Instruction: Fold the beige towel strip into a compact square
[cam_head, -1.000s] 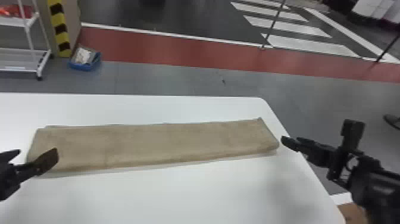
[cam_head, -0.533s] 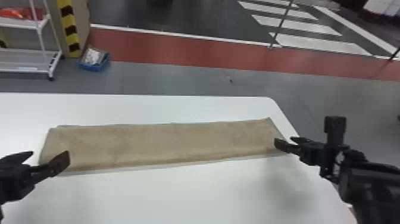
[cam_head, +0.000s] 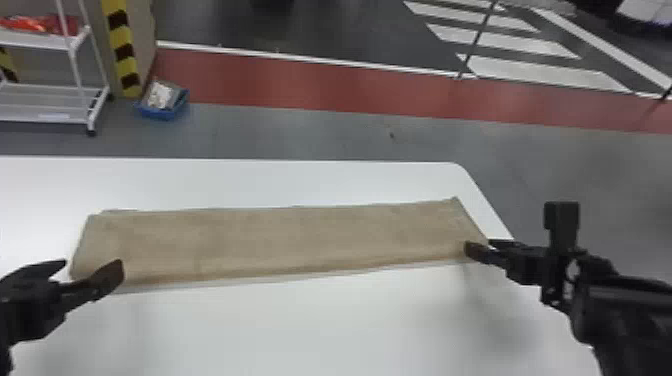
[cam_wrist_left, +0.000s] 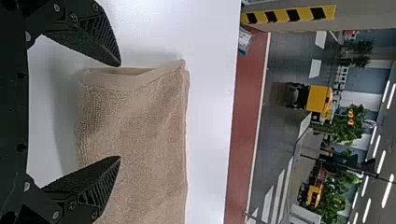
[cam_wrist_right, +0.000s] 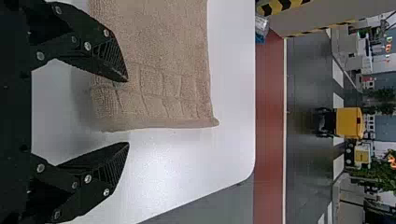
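In the head view we have the beige towel strip (cam_head: 280, 240) flat on the white bench (cam_head: 325, 330), roughly parallel to the far edge, its right end near the bench's right edge, short of the far right corner. Our left gripper (cam_head: 93, 264) is at the strip's left end, our right gripper (cam_head: 479, 245) at its right.

In the left wrist view, we see the left gripper (cam_wrist_left: 119, 112) with fingers spread about the towel's end.

In the right wrist view, our right gripper (cam_wrist_right: 127, 112) is also spread, one finger over the towel, the other past its end.
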